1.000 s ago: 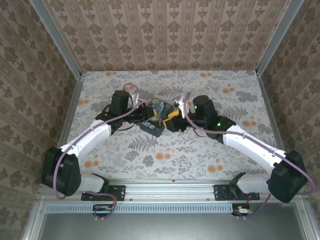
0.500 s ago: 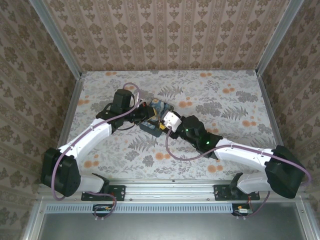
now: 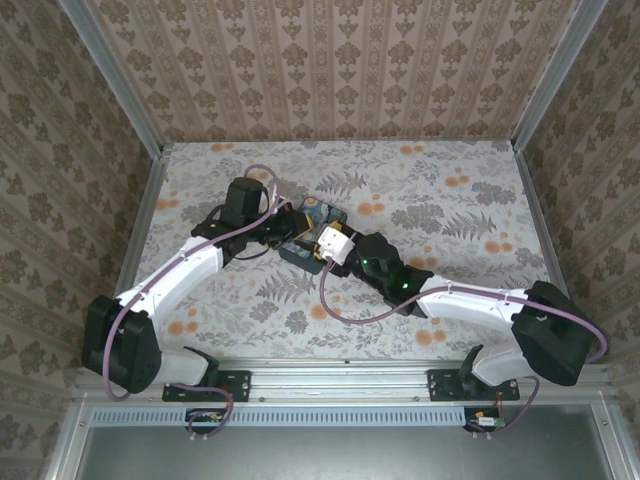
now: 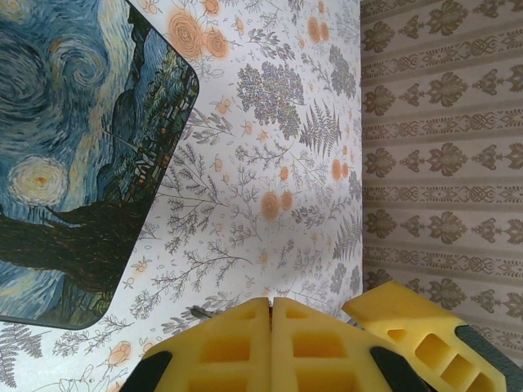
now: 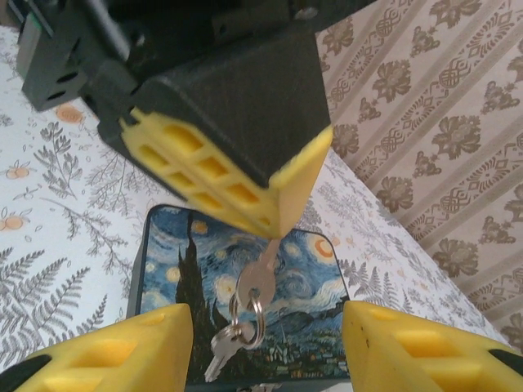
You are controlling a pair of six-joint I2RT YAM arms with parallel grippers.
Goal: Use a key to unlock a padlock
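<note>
Left end effector [image 5: 274,227]: pinched closed on the key [image 5: 261,278], which hangs just below it.
Right end effector [image 5: 265,327]: fingers apart, the key dangling between them and touching neither.
Behind key: painted box [image 5: 327,278] on the desk [image 5: 65,204].
Hidden: the key's upper end, inside the left pads.

Down at six o'clock the left pincer [image 4: 270,312] has its yellow pads pressed flat together, and a sliver of grey metal, the key [image 4: 200,312], peeks out just at their left. At five o'clock sits another yellow ribbed finger [image 4: 417,331]. The dark blue painted box [image 4: 73,155] lies on the floral table [image 4: 270,188] at ten o'clock. Patterned wallpaper [image 4: 441,139] stands at three o'clock.
</note>
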